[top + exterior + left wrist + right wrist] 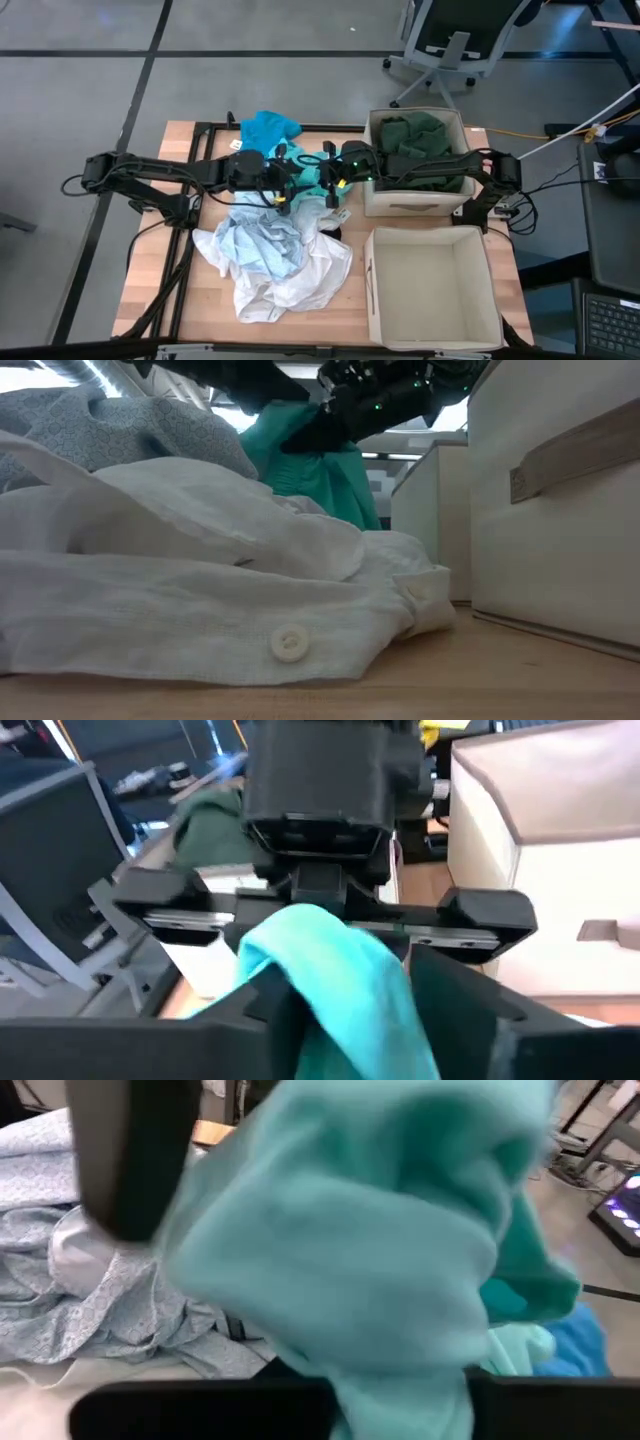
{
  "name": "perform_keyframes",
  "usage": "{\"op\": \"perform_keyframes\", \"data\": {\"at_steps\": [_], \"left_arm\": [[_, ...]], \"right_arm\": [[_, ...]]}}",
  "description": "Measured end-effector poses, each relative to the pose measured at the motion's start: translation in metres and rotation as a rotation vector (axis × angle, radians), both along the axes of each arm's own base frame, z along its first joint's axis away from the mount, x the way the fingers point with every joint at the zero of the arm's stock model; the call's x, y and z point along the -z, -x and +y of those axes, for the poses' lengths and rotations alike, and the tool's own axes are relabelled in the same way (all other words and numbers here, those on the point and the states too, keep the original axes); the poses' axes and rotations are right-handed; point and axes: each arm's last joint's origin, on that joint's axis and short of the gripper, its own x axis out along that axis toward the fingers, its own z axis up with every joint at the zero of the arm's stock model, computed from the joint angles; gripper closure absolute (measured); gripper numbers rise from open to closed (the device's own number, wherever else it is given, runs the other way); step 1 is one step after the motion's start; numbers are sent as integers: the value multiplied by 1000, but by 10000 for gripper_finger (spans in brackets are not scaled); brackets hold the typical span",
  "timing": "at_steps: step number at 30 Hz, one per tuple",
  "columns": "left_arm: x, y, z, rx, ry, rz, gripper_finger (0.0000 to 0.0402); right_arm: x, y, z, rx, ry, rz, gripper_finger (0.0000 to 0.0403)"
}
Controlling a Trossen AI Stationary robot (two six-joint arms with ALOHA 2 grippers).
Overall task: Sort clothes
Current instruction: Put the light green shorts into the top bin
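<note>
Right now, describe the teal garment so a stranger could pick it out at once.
Start at the beige box holding dark green clothes. Just beside it, mid-table, the teal garment hangs between the left gripper and right gripper. It alone is lifted; the pale blue and white clothes lie in a heap.

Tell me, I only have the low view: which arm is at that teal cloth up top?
Observer: Both. The left gripper and the right gripper meet at the teal garment above the table's middle.
Operator: Anything in the boxes yet?
Observer: The far box holds dark green garments; the near box shows nothing inside.
Operator: What's behind the white pile?
Observer: A blue garment lies at the table's far edge.
</note>
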Motion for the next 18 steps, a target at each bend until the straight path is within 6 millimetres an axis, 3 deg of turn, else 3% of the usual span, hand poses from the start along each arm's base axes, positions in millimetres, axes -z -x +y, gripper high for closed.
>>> {"op": "perform_keyframes", "data": {"at_steps": [4,9,18], "left_arm": [[-14,16,0,-52,-19,-18,201],[-22,35,2,-143,-42,4,196],[-15,45,4,-238,-35,90,199]], "right_arm": [[-21,15,2,9,4,-4,378],[-58,43,4,118,75,-47,357],[-120,99,10,248,202,-192,370]]}}
